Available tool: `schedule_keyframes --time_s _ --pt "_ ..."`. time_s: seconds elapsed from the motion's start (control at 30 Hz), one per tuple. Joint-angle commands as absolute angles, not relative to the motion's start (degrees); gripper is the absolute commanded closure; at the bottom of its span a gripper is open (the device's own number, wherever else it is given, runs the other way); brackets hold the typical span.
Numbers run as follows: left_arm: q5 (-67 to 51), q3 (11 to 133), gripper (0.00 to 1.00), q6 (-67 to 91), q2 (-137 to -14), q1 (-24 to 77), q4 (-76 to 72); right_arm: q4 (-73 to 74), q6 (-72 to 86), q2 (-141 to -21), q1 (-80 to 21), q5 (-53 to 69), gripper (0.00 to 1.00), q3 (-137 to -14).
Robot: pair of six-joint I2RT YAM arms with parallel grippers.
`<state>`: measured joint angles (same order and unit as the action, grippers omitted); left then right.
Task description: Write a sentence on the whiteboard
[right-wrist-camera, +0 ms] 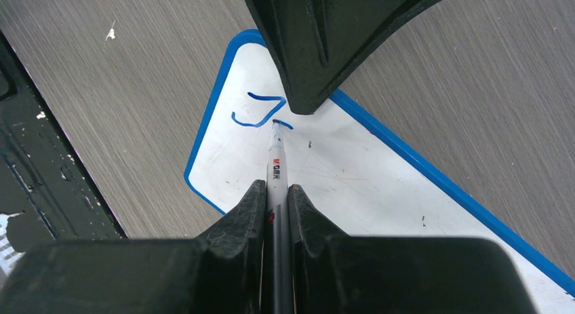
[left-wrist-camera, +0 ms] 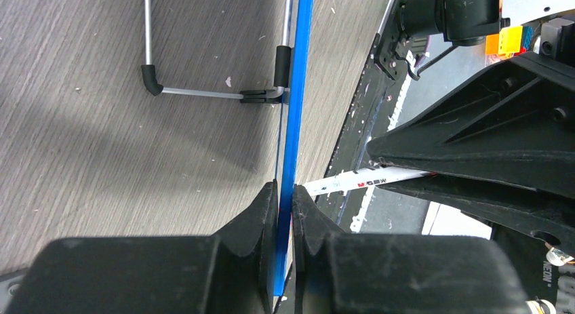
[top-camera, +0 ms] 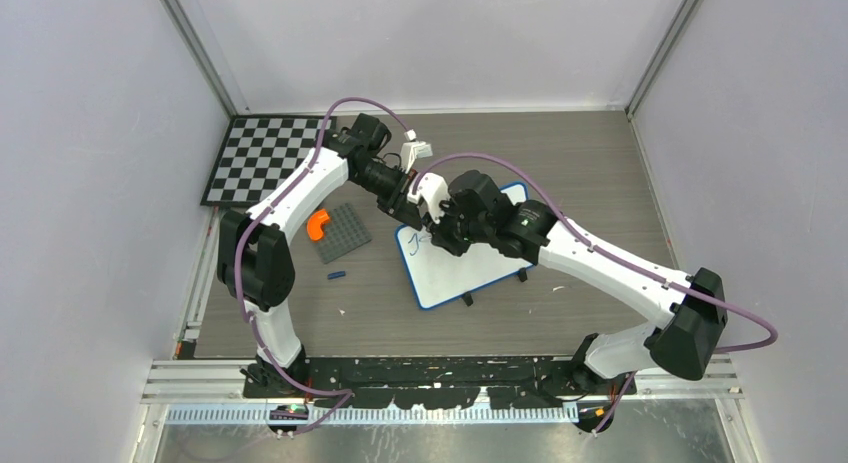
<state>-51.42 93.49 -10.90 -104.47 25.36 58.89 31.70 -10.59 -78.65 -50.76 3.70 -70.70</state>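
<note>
The whiteboard (top-camera: 470, 273), white with a blue frame, lies mid-table. My left gripper (top-camera: 405, 215) is shut on its far left edge; in the left wrist view the fingertips (left-wrist-camera: 285, 192) pinch the blue frame (left-wrist-camera: 296, 90). My right gripper (top-camera: 440, 233) is shut on a white marker (right-wrist-camera: 276, 168), whose tip touches the whiteboard (right-wrist-camera: 352, 171) near its far left corner. The sentence (right-wrist-camera: 261, 110) shows only as a blue "J" and a short stroke by the tip. The marker also shows in the left wrist view (left-wrist-camera: 359, 182).
A black-and-white checkerboard (top-camera: 262, 158) lies at the far left. A grey studded plate (top-camera: 340, 231) with an orange piece (top-camera: 318, 223) sits left of the board, and a small blue item (top-camera: 336, 275) lies nearer. The board's wire stand with black feet (left-wrist-camera: 152, 80) rests on the table.
</note>
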Motion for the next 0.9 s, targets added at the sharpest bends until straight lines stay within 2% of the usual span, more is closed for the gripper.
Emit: schedule_keyframes --time_s 0.0,0.37,0.87 --pt "-50.5 92.8 1.0 -9.8 -104.0 25.8 57.6 29.6 -11.1 -79.1 -50.7 3.8 1.0 -70.2" --pt "-50.5 92.9 1.0 -9.9 -104.2 25.8 57.6 30.5 -12.4 -76.8 -50.7 0.5 1.0 -67.2" --pt "-50.7 92.8 1.0 -9.9 -104.1 25.8 57.7 30.8 -12.3 -77.4 -50.2 -4.1 1.0 -71.5"
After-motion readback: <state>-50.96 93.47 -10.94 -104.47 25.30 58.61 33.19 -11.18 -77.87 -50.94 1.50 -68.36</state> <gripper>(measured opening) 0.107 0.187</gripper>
